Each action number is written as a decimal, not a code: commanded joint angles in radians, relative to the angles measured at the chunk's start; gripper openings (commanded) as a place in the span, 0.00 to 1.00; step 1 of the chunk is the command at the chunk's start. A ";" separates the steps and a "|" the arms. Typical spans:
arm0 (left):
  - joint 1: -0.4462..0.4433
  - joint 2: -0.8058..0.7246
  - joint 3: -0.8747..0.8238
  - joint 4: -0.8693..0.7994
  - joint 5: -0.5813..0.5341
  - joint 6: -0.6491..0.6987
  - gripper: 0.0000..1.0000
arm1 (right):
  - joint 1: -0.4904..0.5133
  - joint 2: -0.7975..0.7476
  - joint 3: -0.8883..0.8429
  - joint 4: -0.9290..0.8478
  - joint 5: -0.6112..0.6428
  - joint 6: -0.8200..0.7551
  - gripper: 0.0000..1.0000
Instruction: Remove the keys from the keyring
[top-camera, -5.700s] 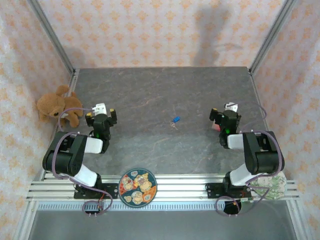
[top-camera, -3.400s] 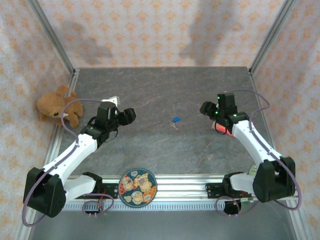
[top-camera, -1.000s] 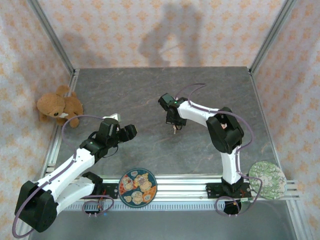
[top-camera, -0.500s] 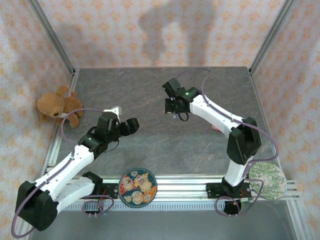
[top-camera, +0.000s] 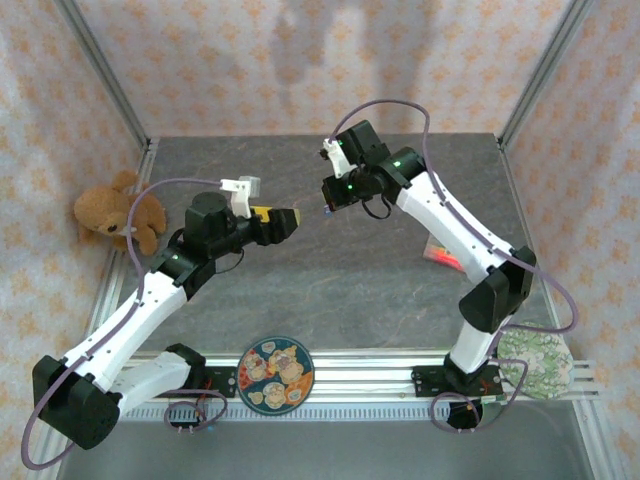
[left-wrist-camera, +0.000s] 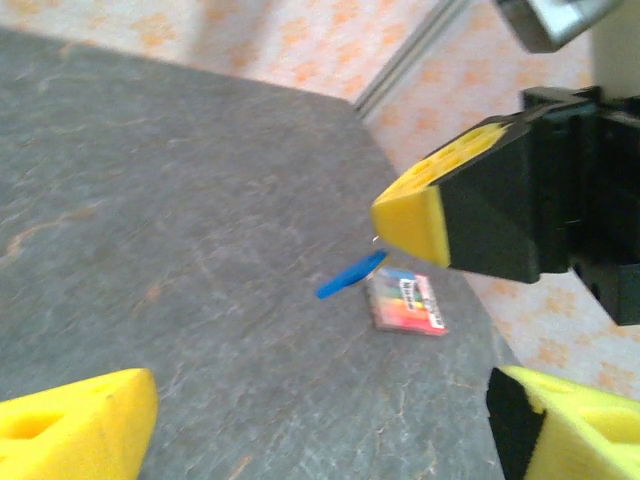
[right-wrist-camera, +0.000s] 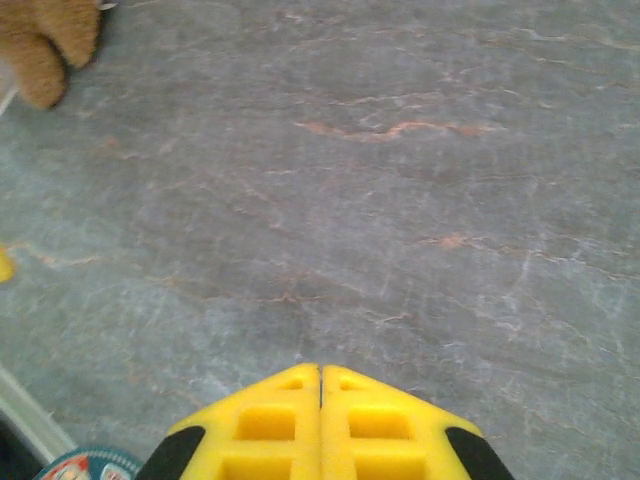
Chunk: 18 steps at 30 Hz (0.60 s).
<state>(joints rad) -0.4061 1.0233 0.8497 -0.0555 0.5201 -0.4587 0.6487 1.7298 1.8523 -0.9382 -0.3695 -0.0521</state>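
Pinching with fingers (right-wrist-camera: 265, 430) of the right gripper (top-camera: 330, 200) fully closed, seemingly on the keyring (left-wrist-camera: 350, 275), dangling blue tag clear above the table (top-camera: 300, 290). Holding the left gripper (top-camera: 283, 222) wide open, just short of it. Should come in level, close squarely on the tag, avoid batting it. Can't make out the key. Reaching both arms high and inward, wrists facing.

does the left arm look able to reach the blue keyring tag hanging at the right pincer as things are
Probably yes: the left pincer is open and aimed at the small blue tag-like keyring, which hangs in the air just under the shut right pincer, with nothing between them.
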 joint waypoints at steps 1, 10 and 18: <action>-0.005 -0.019 -0.011 0.153 0.080 0.069 0.90 | -0.006 -0.054 0.032 -0.030 -0.095 -0.058 0.00; -0.005 -0.025 -0.017 0.223 0.223 0.207 0.93 | -0.022 -0.082 0.048 0.007 -0.264 -0.053 0.01; -0.005 0.045 0.046 0.206 0.402 0.208 0.93 | -0.054 -0.093 0.088 -0.001 -0.470 -0.054 0.00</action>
<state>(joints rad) -0.4061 1.0504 0.8562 0.1249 0.8085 -0.2668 0.5983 1.6794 1.8984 -0.9493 -0.7338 -0.0910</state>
